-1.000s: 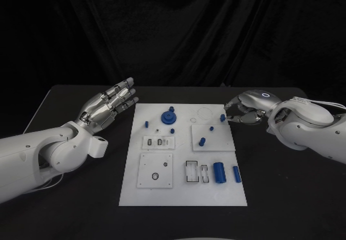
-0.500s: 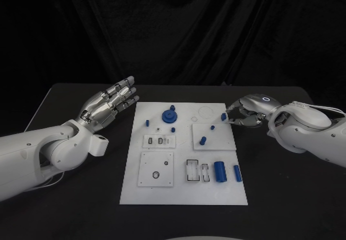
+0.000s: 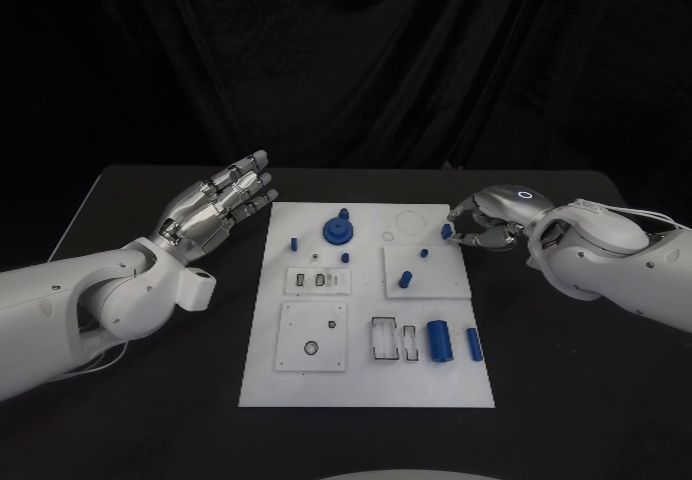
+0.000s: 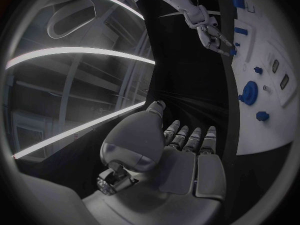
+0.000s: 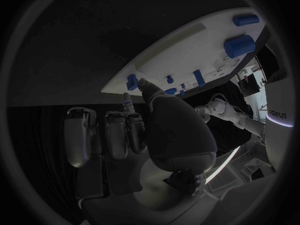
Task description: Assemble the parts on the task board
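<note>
The white task board (image 3: 368,385) lies mid-table with blue parts on it: a gear with a knob (image 3: 340,233), two cylinders (image 3: 438,343) lying near the front right, and short pegs (image 3: 405,283) standing on a raised square plate. My right hand (image 3: 488,222) is curled at the board's far right edge. Its thumb and a fingertip are poised at a small blue peg (image 3: 446,231) (image 5: 130,81) that stands on the board (image 5: 187,50). My left hand (image 3: 216,205) floats flat, fingers spread and empty, beside the board's far left corner; the gear (image 4: 249,92) lies beyond its fingertips.
A square plate with two holes (image 3: 312,340) and rectangular slots (image 3: 385,340) sit at the board's front. Bare black table (image 3: 577,400) surrounds the board, bounded at the back by a black curtain.
My right hand has lowered slightly beside the small blue peg. The left hand has stayed in place.
</note>
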